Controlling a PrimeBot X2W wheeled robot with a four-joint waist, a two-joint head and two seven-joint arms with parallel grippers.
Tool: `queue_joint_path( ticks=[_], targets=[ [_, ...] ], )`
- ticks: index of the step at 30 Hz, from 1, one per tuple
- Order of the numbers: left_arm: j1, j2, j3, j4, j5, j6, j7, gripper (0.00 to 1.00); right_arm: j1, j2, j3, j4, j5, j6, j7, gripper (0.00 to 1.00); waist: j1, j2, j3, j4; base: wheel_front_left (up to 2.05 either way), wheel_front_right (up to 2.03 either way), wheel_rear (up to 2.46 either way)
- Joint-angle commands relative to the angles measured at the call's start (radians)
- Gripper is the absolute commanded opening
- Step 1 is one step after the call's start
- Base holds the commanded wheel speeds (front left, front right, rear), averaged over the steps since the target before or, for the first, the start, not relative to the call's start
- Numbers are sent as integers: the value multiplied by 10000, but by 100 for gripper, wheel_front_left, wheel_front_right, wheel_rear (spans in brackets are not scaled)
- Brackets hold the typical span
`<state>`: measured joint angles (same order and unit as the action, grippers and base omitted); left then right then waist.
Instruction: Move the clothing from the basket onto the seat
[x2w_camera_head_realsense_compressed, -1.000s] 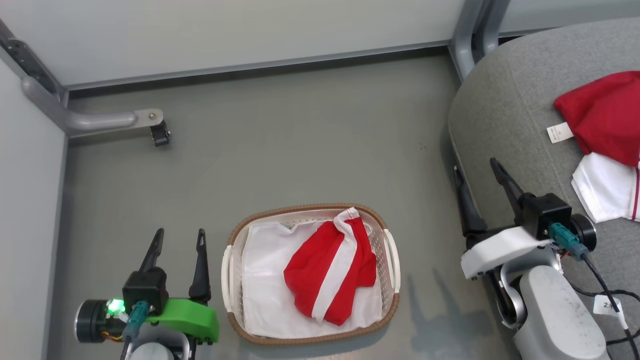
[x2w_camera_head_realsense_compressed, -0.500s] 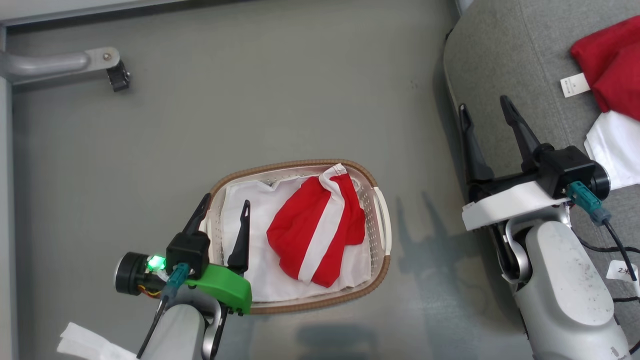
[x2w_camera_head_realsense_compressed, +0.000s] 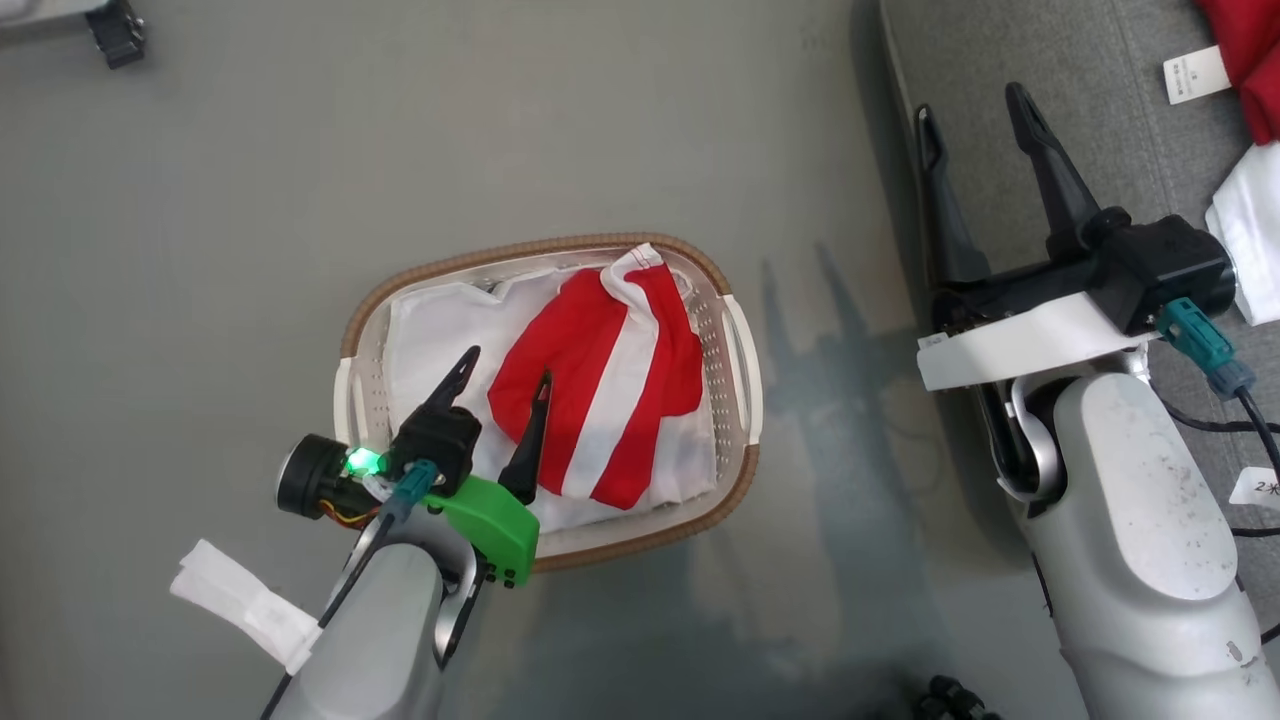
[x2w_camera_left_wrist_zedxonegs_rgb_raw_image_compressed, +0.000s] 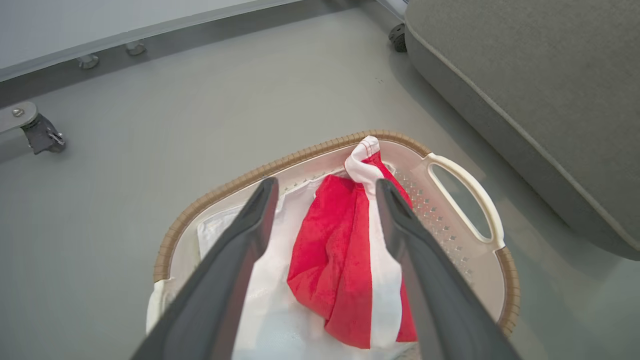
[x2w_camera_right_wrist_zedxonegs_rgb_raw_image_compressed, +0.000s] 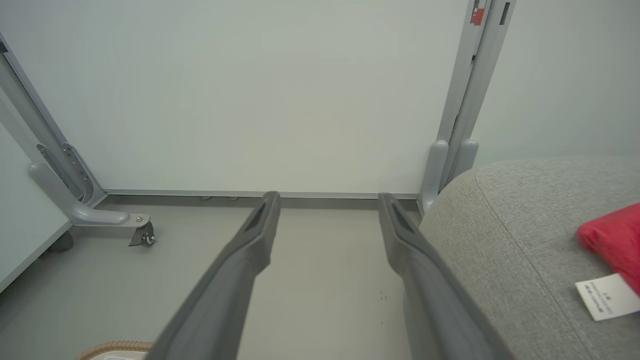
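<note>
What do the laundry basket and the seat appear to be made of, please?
The laundry basket looks like smooth white moulded plastic, its wall perforated, with a brown woven-look rim, possibly plastic too. The seat seems upholstered in matte grey woven fabric; weave and stitched seam show.

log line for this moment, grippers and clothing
left gripper: open, above basket, aimed at red-and-white garment, no grip yet | right gripper: open, empty, at seat edge | red clothing already on seat
</note>
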<state>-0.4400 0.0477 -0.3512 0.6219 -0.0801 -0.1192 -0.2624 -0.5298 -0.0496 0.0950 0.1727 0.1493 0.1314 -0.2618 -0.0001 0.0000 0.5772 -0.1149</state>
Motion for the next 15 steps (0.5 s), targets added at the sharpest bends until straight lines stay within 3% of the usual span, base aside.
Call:
queue_joint_path(
  ticks=[1,15],
  targets=[
    [-349,63,-113,197,-97,-46,-36,100,-153,-36,15,-69,46,-14,-47,100,1,0,600,-279,0,0,0],
    [-2207,62,-1670,2188,-632,-130,-36,100,-740,-34,300,-519,275,-14,-47,100,1,0,2074,-706,0,0,0]
  ],
)
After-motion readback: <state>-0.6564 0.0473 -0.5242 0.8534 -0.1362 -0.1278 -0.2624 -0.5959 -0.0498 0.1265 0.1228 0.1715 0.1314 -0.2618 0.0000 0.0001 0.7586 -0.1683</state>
